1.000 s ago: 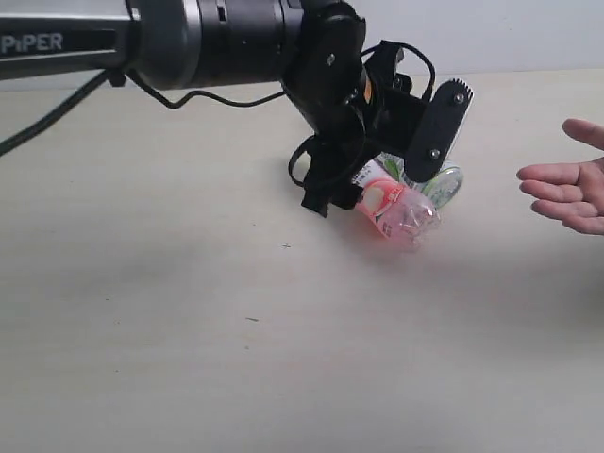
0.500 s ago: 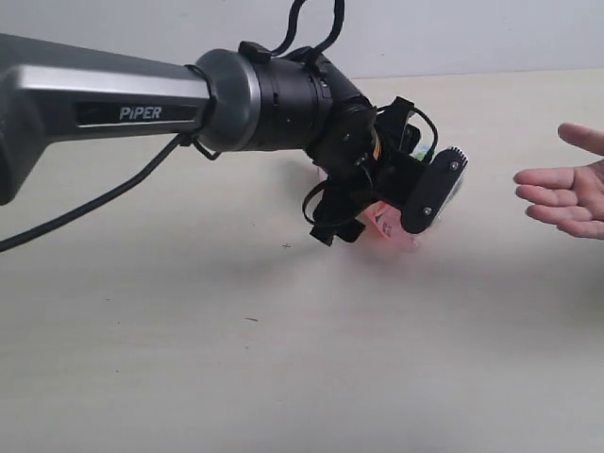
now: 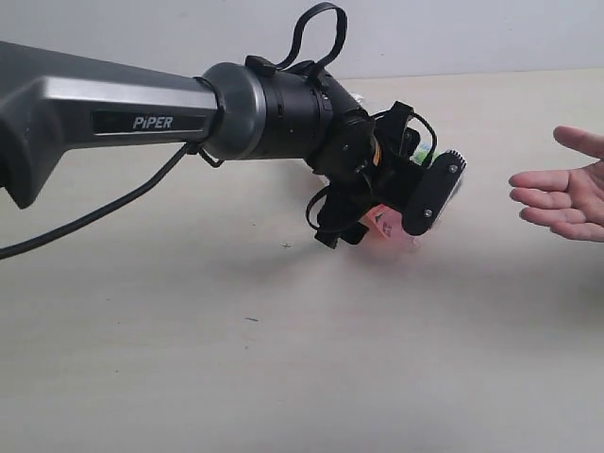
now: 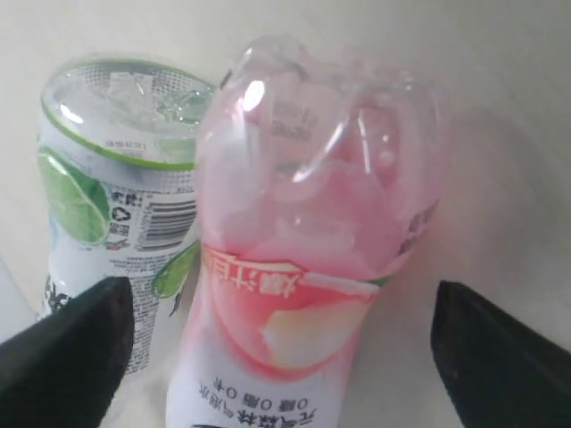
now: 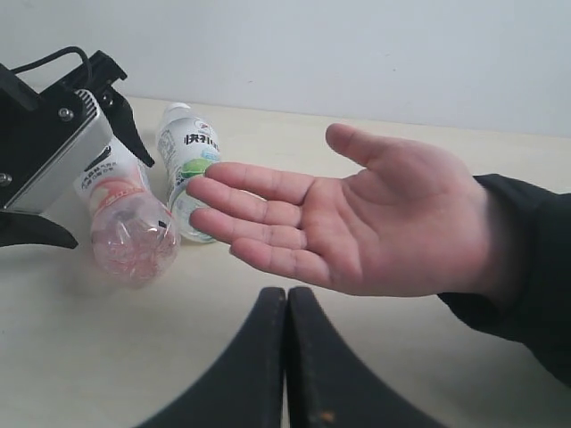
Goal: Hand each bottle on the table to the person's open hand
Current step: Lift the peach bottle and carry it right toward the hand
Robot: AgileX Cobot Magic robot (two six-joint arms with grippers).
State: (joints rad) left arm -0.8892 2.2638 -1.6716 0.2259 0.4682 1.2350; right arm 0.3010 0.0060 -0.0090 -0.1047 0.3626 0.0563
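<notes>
On the pale beige surface (image 3: 283, 359), seen from outside, a grey and black arm (image 3: 142, 109) with the word PiPER reaches in. Its left robot hand (image 3: 387, 212) is spread wide and hides most of a small clear plastic bottle with a pink peach label (image 3: 382, 225). Well apart, at the right edge, is the person's open hand (image 3: 564, 193), palm up.

From the left wrist, the peach bottle lies between the two black fingers (image 4: 62, 352), and neither touches it. A clear plastic bottle with a green lime label (image 4: 111, 196) lies right against it, by one finger. It has a barcode; the pink label has black Chinese writing.

From the right wrist, the right robot hand (image 5: 285, 308) is pressed together, holding nothing, near the person's palm.
</notes>
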